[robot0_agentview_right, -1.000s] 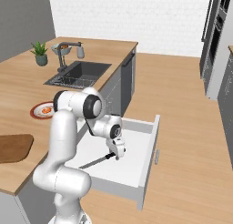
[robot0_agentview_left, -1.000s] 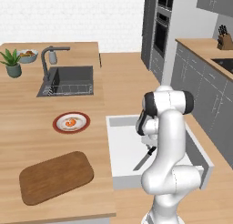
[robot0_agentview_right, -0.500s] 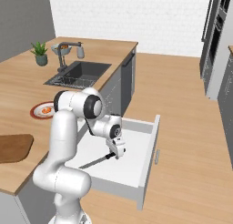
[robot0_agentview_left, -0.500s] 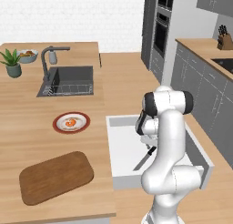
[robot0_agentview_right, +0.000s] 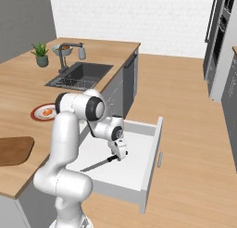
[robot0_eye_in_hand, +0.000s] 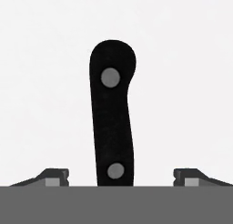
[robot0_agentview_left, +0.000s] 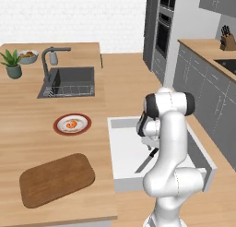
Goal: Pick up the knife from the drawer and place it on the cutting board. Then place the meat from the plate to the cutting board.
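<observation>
Down inside the drawer [robot0_agentview_right: 148, 153], arm folded low, claw [robot0_eye_in_hand: 120, 176] wide apart astride the knife [robot0_eye_in_hand: 112, 114] handle, gripping nothing.

**Background items, kitchen**

Sink [robot0_agentview_left: 69, 81] sat recessed in the island surface [robot0_agentview_left: 27, 143], faucet [robot0_agentview_left: 50, 60] at its left edge in the left base view. Potted plant [robot0_agentview_left: 12, 63] stood near the far corner, grey bowl [robot0_agentview_left: 27, 56] of orange-yellow food just beside it. Knife block [robot0_agentview_left: 225, 40] stood on the far right surface. Wall oven [robot0_agentview_left: 164, 30] was behind.

Matt black knife [robot0_eye_in_hand: 112, 114] handle with metal rivets; brown wooden cutting board [robot0_agentview_left: 56, 178]
</observation>
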Motion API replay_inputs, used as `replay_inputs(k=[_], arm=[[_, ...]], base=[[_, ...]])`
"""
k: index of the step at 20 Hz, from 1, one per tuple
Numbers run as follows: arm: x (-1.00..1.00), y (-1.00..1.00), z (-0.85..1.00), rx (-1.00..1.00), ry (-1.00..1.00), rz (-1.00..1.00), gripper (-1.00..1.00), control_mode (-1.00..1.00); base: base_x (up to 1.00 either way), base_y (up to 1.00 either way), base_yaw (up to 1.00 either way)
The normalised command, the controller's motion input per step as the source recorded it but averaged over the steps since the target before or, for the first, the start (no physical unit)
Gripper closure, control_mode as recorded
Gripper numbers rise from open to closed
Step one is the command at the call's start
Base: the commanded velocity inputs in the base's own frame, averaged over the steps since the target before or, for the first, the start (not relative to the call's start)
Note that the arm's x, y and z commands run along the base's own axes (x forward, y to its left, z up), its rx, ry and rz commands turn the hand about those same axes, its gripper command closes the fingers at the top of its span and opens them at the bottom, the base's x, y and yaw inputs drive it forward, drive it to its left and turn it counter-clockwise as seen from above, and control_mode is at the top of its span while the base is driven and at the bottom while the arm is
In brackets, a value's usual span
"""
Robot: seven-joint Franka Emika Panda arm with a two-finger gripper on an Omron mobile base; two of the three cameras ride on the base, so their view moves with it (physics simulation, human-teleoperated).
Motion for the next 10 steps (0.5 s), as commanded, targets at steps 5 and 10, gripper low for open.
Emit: replay_inputs(k=[5,10], arm=[[0.03,0.0,-0.65,-0.02,0.0,0.0,1.0,-1.0],[0.04,-0.06,-0.36,0.0,-0.08,0.0,1.0,-1.0]], base=[[0.0,0.0,0.0],[0.0,0.0,0.0]])
